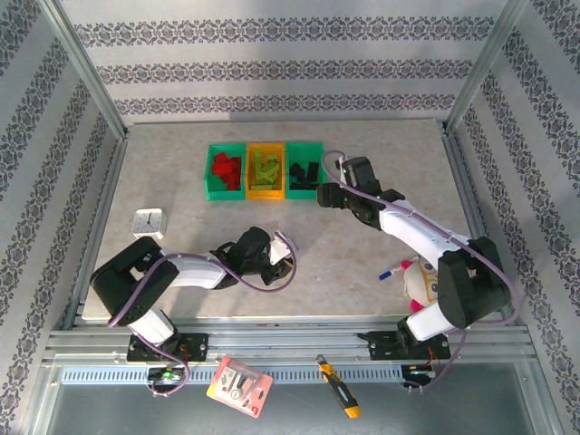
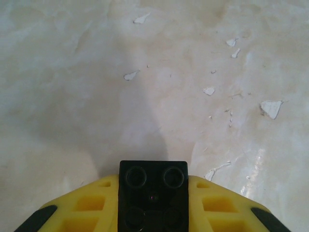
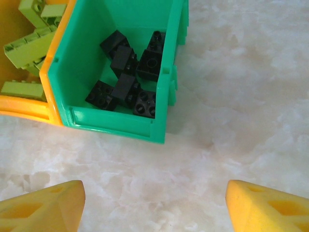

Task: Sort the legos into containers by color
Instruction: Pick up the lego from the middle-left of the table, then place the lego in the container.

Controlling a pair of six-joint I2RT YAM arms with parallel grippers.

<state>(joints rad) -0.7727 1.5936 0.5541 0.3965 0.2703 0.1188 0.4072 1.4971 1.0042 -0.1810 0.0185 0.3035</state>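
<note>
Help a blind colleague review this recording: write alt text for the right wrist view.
A green bin holding a heap of black bricks sits on a pale marbled table, with an orange-yellow bin of lime green bricks abutting it at the picture's left. The right gripper is open, its yellow fingers at the bottom corners.

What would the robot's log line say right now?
left tool: shut on black lego | right tool: open, empty, near green bin | green bin: black legos inside

Left pincer (image 2: pixel 153 205) clamps lego (image 2: pixel 153 176); right pincer (image 3: pixel 154 193) spread.
</note>
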